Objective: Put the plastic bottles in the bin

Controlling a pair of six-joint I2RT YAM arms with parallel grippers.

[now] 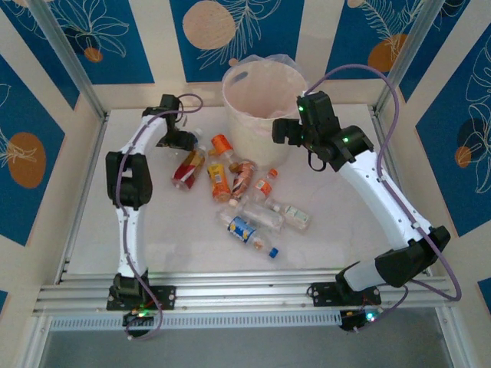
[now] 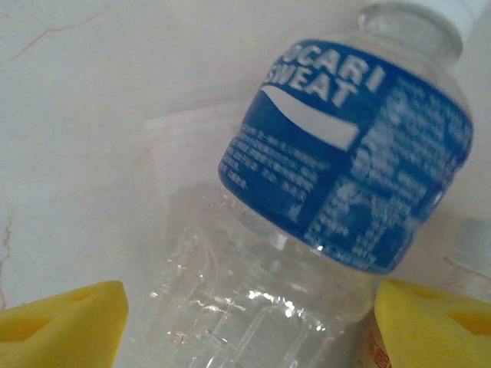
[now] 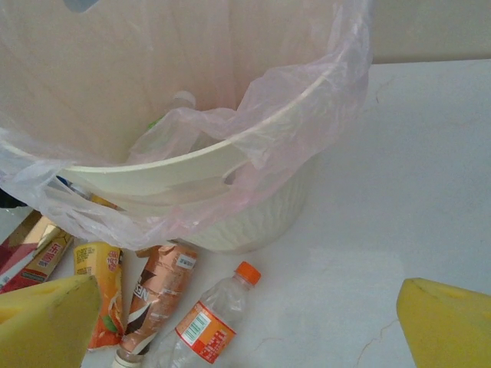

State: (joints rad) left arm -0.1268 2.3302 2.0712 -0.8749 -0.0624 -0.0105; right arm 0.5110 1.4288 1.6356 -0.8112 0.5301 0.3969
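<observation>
Left gripper (image 2: 249, 326) fingers apart, straddling clear Pocari Sweat bottle (image 2: 337, 176): likely light, thin-walled, slick, crushable; take ribbed body below label. Right gripper (image 3: 245, 318) fingers spread, near bin (image 3: 169, 175)

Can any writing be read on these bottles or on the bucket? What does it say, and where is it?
"OCARI SWEAT": white letters on the blue label of the clear bottle in the left wrist view. The first letter is hidden.
Fine white print lower on that label: too blurred to read.
Labels on the brown bottle and the orange-capped bottle beside the bin: too small to read.
Bin: no writing seen.
</observation>
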